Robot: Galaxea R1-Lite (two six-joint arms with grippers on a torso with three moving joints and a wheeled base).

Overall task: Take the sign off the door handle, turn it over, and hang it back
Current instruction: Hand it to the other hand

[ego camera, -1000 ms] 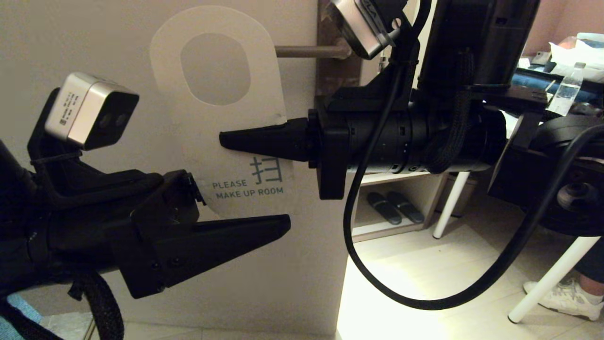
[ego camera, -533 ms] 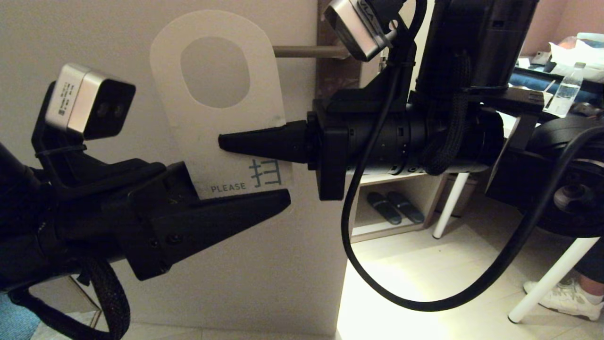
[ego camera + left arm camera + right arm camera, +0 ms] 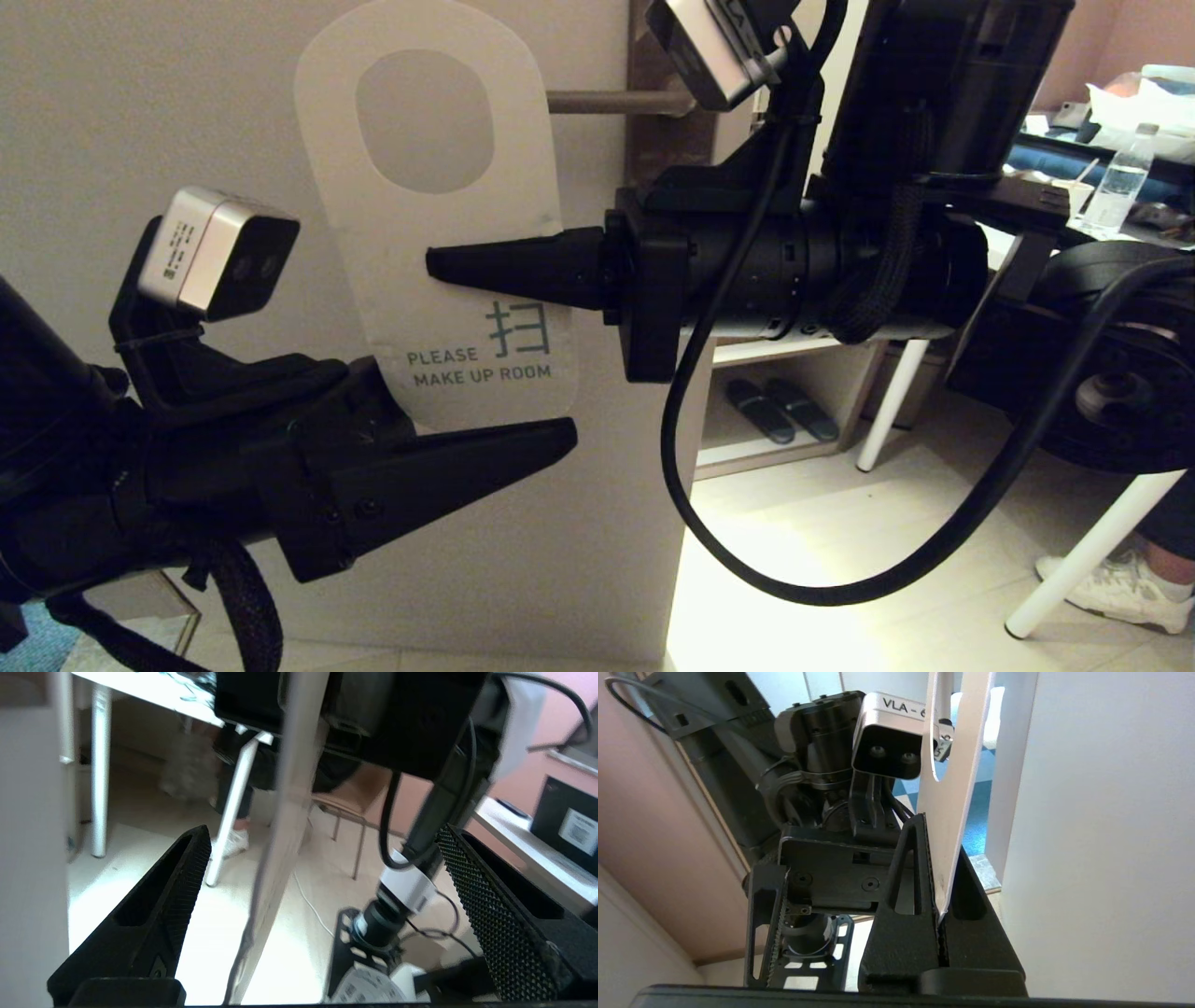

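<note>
Left tool [image 3: 523,439]: wide open, empty, fingers either side of the sign's lower end, not touching it.
Sign [image 3: 439,233]: off the door handle [image 3: 607,101], beside it; long axis upright, hole end up, pale "MAKE UP ROOM" face toward the robot.
Right tool [image 3: 443,266]: clamped on the sign's right edge.
Handover: close the left tool squarely on the lower end before the right releases.

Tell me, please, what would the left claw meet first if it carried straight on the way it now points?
Most likely the lower end of the pale grey round-ended card sign. The open left claw has the card edge-on between its fingers, and the right claw is shut on the sign's edge. Beyond lies the right arm; depth is unclear.
</note>
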